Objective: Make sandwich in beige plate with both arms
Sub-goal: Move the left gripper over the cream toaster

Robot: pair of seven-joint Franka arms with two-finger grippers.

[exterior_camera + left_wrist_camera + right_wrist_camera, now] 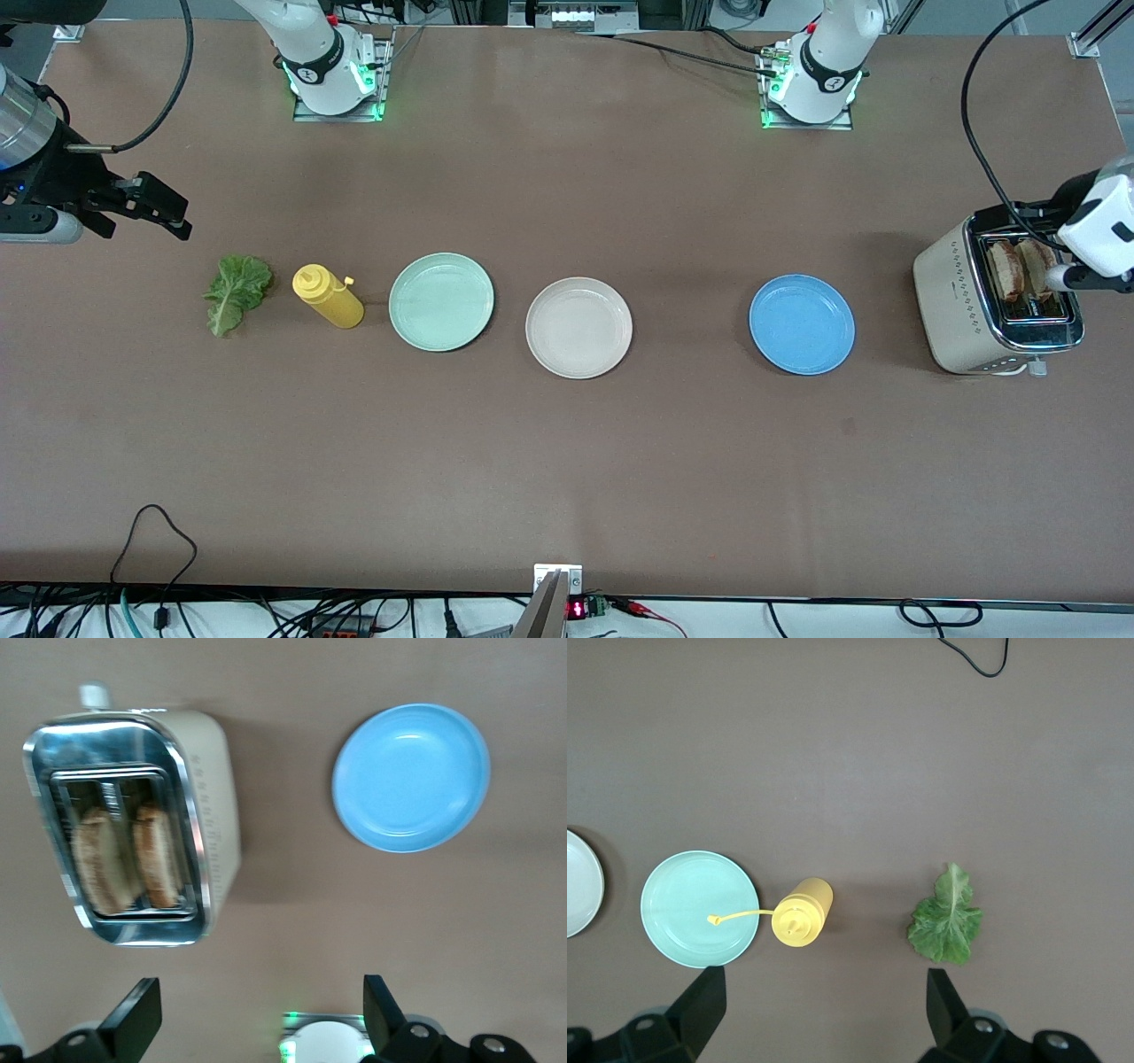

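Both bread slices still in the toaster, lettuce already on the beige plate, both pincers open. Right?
Not quite. The lettuce leaf lies on the bare table beside the yellow bottle; the front view shows the beige plate holding nothing. Both bread slices are in the toaster, and the left pincer and right pincer are open.

Very little can be read here. A small display (576, 609) at the near edge of the tabletop, beside the metal bracket, glows with red digits, but they are too small to make out. Each robot base carries a round maker's mark on its black band: one on the right arm's base (311, 73) and one on the left arm's base (836, 82); neither can be read. The toaster (961, 306) bears only a pattern of dots on its side, with no legible lettering.
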